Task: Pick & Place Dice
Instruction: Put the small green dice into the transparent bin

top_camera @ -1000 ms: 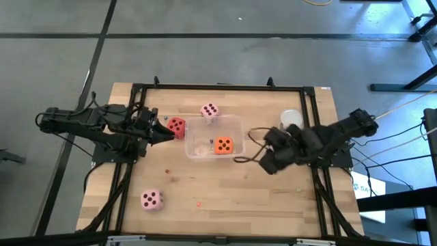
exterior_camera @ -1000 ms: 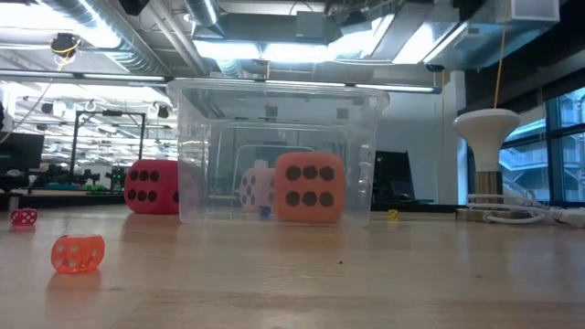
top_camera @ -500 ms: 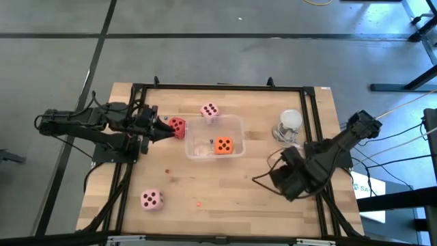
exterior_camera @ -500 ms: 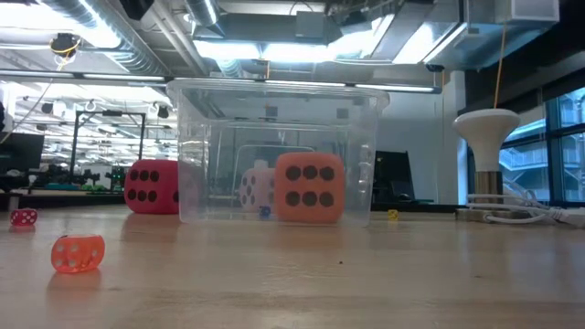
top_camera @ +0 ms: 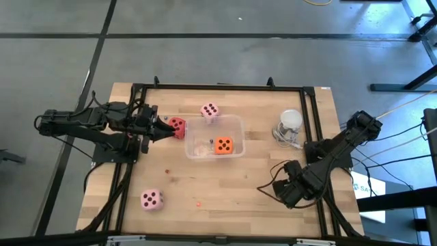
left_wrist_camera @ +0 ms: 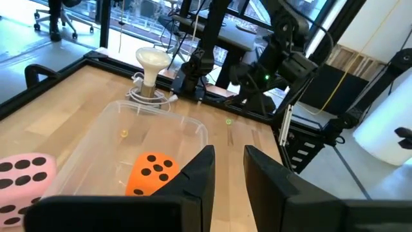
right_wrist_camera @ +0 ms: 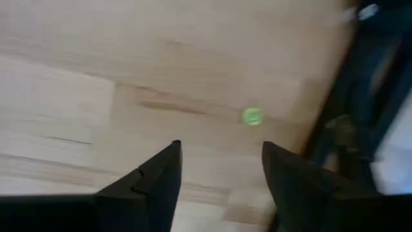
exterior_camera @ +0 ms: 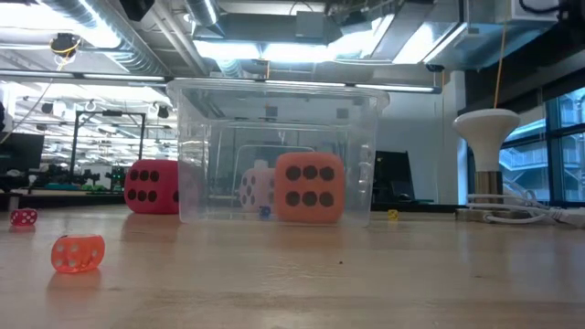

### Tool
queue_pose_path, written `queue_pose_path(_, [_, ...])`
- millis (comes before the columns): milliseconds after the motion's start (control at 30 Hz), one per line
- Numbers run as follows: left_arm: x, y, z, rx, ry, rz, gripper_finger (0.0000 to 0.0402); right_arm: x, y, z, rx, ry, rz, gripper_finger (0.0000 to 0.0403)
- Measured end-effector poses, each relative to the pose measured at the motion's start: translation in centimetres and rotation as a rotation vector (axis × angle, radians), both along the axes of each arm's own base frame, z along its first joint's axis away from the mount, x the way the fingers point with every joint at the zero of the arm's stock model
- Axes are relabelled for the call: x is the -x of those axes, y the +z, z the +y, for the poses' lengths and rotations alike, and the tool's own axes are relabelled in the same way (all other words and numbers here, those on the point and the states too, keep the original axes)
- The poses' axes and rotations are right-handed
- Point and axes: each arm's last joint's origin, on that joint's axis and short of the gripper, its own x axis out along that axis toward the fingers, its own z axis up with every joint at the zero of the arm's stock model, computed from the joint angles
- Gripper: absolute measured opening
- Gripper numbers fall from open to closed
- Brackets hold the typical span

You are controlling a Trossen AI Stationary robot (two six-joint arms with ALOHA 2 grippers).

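High view: soft orange cube (top_camera: 223, 145) inside clear plastic tub (top_camera: 237, 127); both jaws apart.

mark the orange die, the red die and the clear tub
orange die (top_camera: 222, 145): high view, top face, inside the tub.
red die (top_camera: 177, 127): high view, top face, by the left gripper (top_camera: 162, 128).
clear tub (exterior_camera: 274, 90): low view, front rim.

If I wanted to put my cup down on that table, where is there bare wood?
Bare wood lies between the pink die and the right hand, in front of the clear tub. It is crowded around the tub: the red die and left hand beside it.
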Motion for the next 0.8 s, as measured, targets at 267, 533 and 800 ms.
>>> queue_pose_path(267, [0.0,-0.2,0.0,0.001,-0.001,0.023,0.0077,1.5,-1.5,0.4,0.05,-0.089,0.019,0.0247])
queue_pose_path(533, [0.1,-0.4,0.0,0.009,0.001,0.044,0.0077,2.4,-1.6,1.1,0.042,-0.083,0.035,0.0225])
queue_pose_path(800, [0.1,-0.4,0.0,0.025,0.004,0.044,0.0077,3.2,-2.2,1.6,0.038,-0.059,0.03,0.0217])
